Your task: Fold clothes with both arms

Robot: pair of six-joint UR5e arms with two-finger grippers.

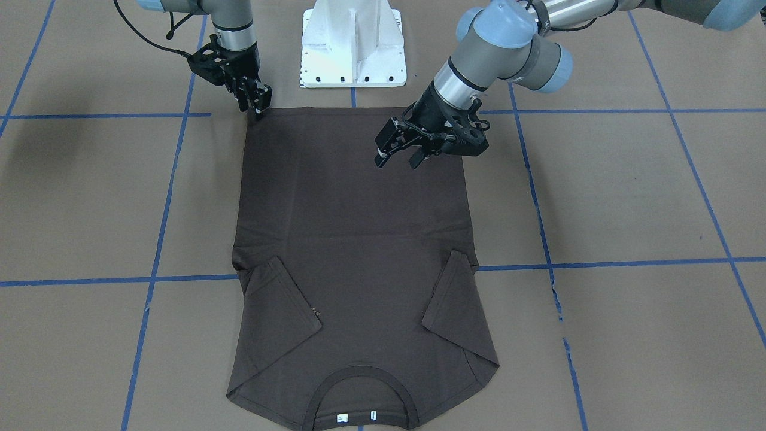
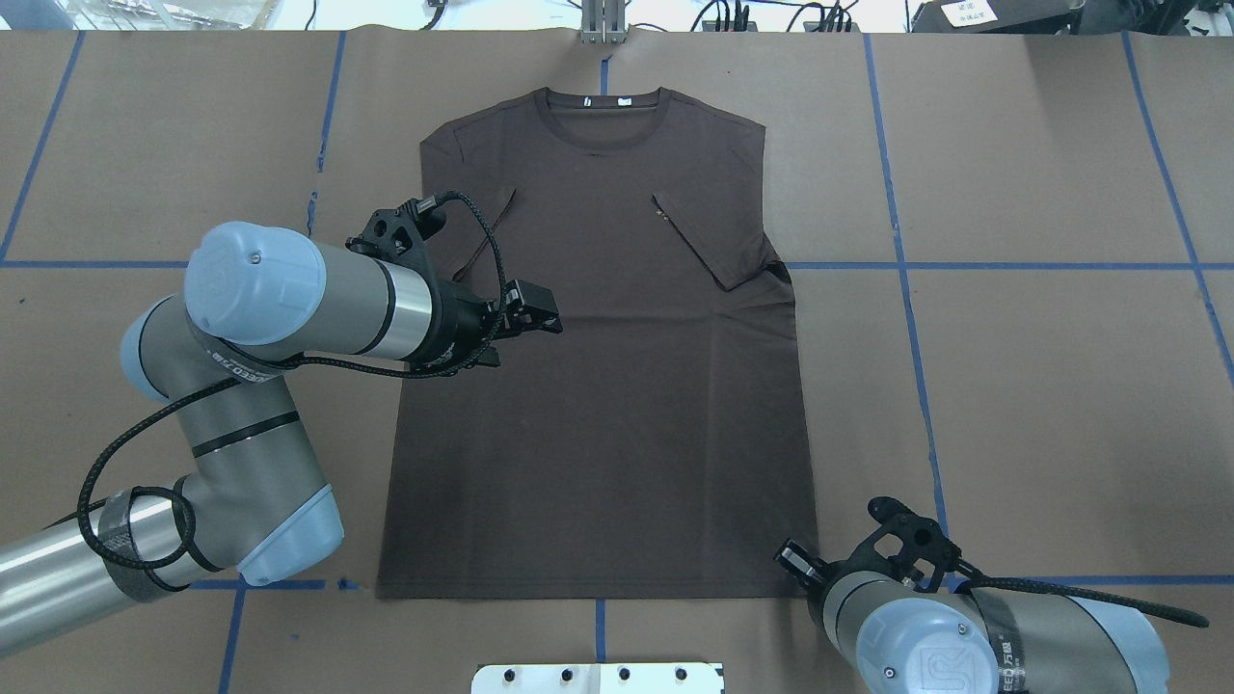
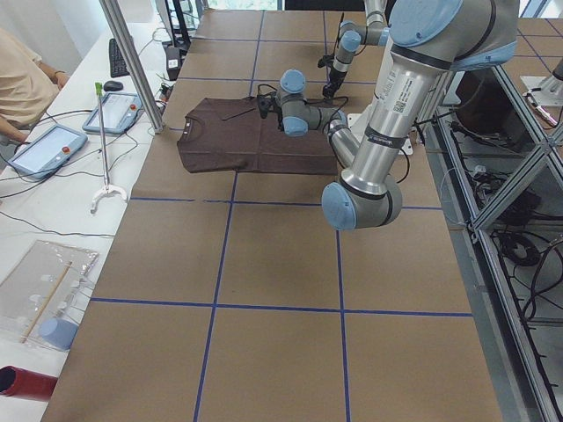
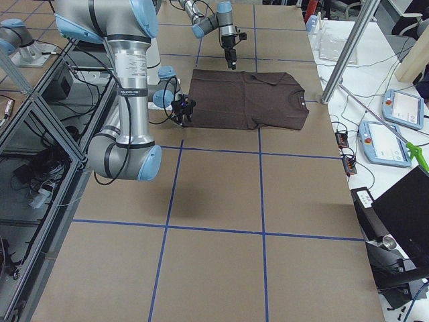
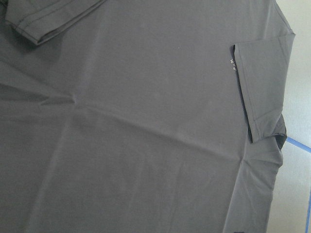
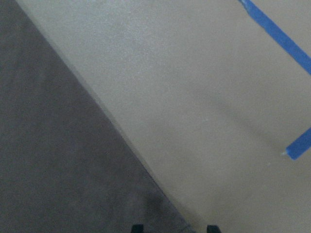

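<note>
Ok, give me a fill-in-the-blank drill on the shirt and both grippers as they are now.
1. Both sleeves of the T-shirt are folded ___ onto its body.
2. The right gripper is at a corner of the shirt's bottom ___.
3. The left gripper is over the shirt, its jaws ___.
4. The white tags sit inside the ___.
Missing words: inward; hem; open; collar.

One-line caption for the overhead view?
Left gripper hovers over the brown T-shirt; right gripper sits at its hem corner.
</note>
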